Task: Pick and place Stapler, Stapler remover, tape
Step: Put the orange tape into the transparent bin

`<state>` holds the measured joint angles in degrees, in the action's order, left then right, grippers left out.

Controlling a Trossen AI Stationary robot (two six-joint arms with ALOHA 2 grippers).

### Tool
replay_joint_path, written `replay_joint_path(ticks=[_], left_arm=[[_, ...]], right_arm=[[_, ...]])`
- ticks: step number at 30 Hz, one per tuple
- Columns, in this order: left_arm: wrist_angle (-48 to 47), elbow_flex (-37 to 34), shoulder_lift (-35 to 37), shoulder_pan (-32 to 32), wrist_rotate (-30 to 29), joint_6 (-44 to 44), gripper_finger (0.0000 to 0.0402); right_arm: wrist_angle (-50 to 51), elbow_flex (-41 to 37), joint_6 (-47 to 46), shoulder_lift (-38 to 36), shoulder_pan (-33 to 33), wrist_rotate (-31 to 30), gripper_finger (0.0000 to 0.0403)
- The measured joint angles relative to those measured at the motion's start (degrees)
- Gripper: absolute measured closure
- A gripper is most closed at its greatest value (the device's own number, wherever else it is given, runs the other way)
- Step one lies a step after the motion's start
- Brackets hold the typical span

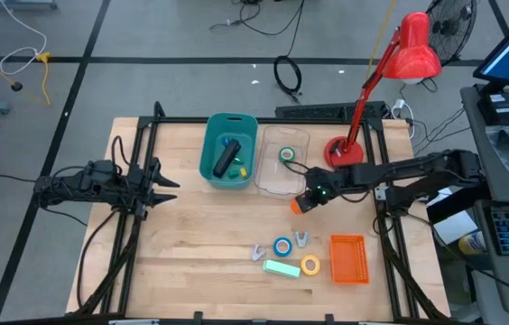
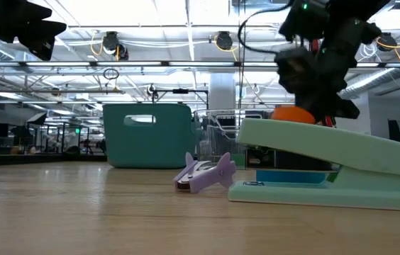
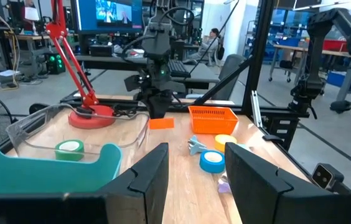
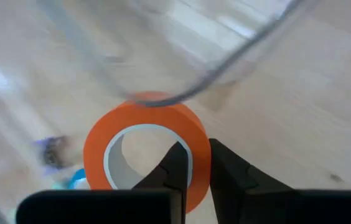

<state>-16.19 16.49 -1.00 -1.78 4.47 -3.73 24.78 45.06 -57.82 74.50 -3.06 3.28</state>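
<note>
Right gripper [image 4: 193, 163] pinches orange tape [image 4: 144, 149]; clear tray [image 1: 283, 161] rim blurred.

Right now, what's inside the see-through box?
The clear box holds one green tape roll, lying flat. Nothing else shows through its walls. The orange tape roll isn't in yet; the right tool holds it just outside the box's rim.

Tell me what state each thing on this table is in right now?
orange tape: gripped by its wall, near the clear tray
right gripper: shut on orange tape
left gripper: open, waiting at table's left
green tape: lying in clear tray
black stapler: in teal bin
blue tape: flat on table
yellow tape: flat on table
</note>
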Motion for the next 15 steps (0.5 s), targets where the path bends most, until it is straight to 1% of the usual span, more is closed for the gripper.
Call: replay_joint_path(ticks=[5,11,15], left_arm=[[0.21,0.0,-0.01,0.0,0.0,0.1,0.0245],[0.18,0.0,-0.01,0.0,-0.31,0.16,0.0245],[0.33,0.0,-0.03,0.0,-0.46,-0.02,0.0245]], right_arm=[[-1.22,0.0,-0.01,-0.44,0.05,1.48,0.0372],[-6.09,0.0,0.21,0.07,-0.05,3.4,0.0372],[-9.12,0.0,0.02,-0.15,0.28,8.93,0.0372]])
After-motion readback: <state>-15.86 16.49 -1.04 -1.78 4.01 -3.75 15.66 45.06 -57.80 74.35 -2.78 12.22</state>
